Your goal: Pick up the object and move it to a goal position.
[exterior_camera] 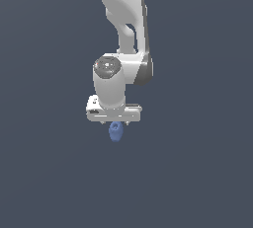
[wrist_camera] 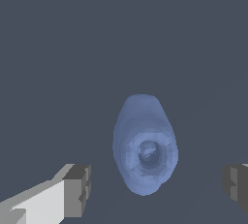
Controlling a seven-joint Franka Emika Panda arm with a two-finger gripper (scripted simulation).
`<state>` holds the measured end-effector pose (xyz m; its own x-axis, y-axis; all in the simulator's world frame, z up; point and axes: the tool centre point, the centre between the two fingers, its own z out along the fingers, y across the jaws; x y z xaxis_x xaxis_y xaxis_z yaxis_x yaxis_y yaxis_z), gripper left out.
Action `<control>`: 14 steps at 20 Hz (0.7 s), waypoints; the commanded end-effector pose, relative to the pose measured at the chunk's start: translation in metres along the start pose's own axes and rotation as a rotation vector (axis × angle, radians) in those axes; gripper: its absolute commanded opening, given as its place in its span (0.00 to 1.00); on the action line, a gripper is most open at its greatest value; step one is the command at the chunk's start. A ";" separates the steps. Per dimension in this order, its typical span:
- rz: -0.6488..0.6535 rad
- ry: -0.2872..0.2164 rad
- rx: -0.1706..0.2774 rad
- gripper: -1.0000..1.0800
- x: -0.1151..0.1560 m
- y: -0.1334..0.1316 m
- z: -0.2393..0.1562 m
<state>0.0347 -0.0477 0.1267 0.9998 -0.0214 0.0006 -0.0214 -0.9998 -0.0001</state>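
Object [wrist_camera: 144,145] oval, dimple facing wrist camera, between spread fingers [wrist_camera: 77,189].

exterior view faces the arm from afar; wrist view looks close past the fingers [wrist_camera: 77,189] — both share the object [exterior_camera: 115,132] [wrist_camera: 144,145].

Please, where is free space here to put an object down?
The dark grey surface is bare on every side of the small blue-violet oval lump. Only the spot under the white gripper is crowded: in the wrist view, the lump lies between its open fingers.
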 end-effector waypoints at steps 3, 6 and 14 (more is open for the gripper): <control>0.000 0.000 0.000 0.96 0.000 0.000 0.009; -0.001 0.000 0.000 0.96 -0.001 0.000 0.024; -0.002 -0.001 0.000 0.96 0.000 0.000 0.051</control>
<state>0.0336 -0.0480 0.0781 0.9998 -0.0198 -0.0016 -0.0198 -0.9998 -0.0001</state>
